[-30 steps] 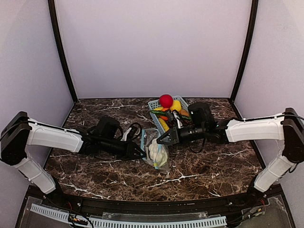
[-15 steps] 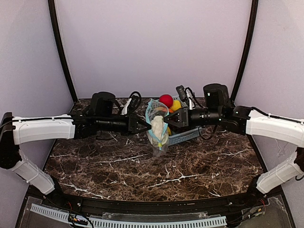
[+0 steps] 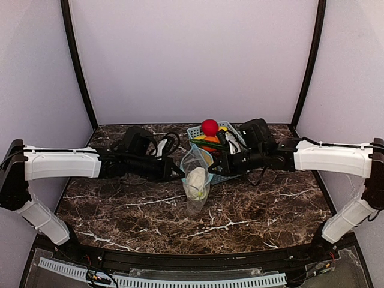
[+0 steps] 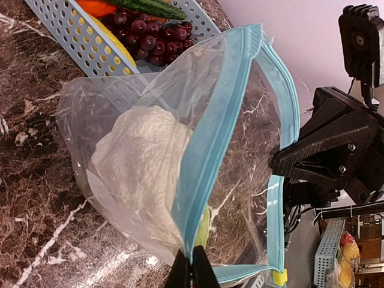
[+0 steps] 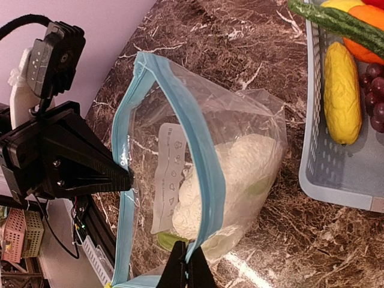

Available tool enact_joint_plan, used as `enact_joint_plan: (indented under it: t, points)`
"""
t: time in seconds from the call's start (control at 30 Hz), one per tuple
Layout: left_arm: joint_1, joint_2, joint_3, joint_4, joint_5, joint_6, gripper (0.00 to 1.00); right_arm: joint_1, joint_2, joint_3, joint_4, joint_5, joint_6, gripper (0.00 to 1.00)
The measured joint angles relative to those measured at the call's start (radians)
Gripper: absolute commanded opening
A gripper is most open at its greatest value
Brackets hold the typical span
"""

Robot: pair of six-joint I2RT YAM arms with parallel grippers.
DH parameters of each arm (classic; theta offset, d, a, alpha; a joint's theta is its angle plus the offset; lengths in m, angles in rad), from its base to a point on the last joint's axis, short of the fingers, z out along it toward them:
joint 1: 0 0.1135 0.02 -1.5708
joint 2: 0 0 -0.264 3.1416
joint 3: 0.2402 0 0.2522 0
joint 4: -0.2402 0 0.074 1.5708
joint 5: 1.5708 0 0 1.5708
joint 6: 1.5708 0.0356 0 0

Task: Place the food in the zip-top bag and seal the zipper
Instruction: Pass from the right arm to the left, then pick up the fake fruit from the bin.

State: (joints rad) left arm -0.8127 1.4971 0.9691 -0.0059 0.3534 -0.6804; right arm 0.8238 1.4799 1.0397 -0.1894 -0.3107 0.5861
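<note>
tools: left tool (image 4: 192, 268) pinched shut on one zipper (image 4: 211, 138) lip, right tool (image 5: 189, 268) on the opposite lip | zip-top bag (image 3: 195, 180) hangs open between them, cauliflower (image 4: 138, 162) inside | next: banana (image 5: 341, 90) in basket (image 5: 336, 174) behind, nearer right arm

A lab robot booth: plain pale-lilac panel walls (image 3: 192, 60) with black corner posts (image 3: 78, 66) rise beyond the left claw (image 3: 182, 176) and right claw (image 3: 211, 163). A dark marble-patterned tabletop (image 3: 258, 210) lies beneath them, and a white slotted cable duct (image 3: 180, 280) runs in front of them.
</note>
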Motion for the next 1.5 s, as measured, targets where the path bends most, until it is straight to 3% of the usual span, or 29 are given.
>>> enact_joint_plan:
  t: [0.13, 0.33, 0.43, 0.53, 0.73, 0.87, 1.2, 1.5]
  points:
    - [0.001, -0.002, 0.021, -0.006, -0.009, 0.023, 0.01, 0.0, -0.041, 0.008, 0.0, 0.034, -0.013, 0.0]
    - [0.02, -0.002, 0.023, -0.026, -0.005, 0.042, 0.01, 0.0, -0.048, 0.012, -0.031, 0.08, -0.035, 0.5]
    - [0.046, 0.0, 0.023, -0.034, 0.013, 0.054, 0.01, 0.0, -0.048, 0.019, -0.054, 0.104, -0.05, 0.62]
    - [0.085, 0.005, 0.023, -0.045, 0.04, 0.074, 0.01, 0.0, -0.05, 0.046, -0.095, 0.139, -0.073, 0.68]
    - [0.185, 0.049, 0.054, -0.109, 0.129, 0.153, 0.01, -0.021, -0.063, 0.144, -0.196, 0.239, -0.149, 0.65]
    - [0.21, 0.098, 0.132, -0.181, 0.198, 0.25, 0.01, -0.067, -0.027, 0.204, -0.245, 0.263, -0.2, 0.57]
    - [0.238, 0.122, 0.23, -0.351, 0.259, 0.48, 0.01, -0.151, 0.302, 0.408, -0.303, 0.251, -0.3, 0.49]
    - [0.239, 0.122, 0.23, -0.406, 0.199, 0.511, 0.01, -0.154, 0.541, 0.569, -0.313, 0.214, -0.369, 0.44]
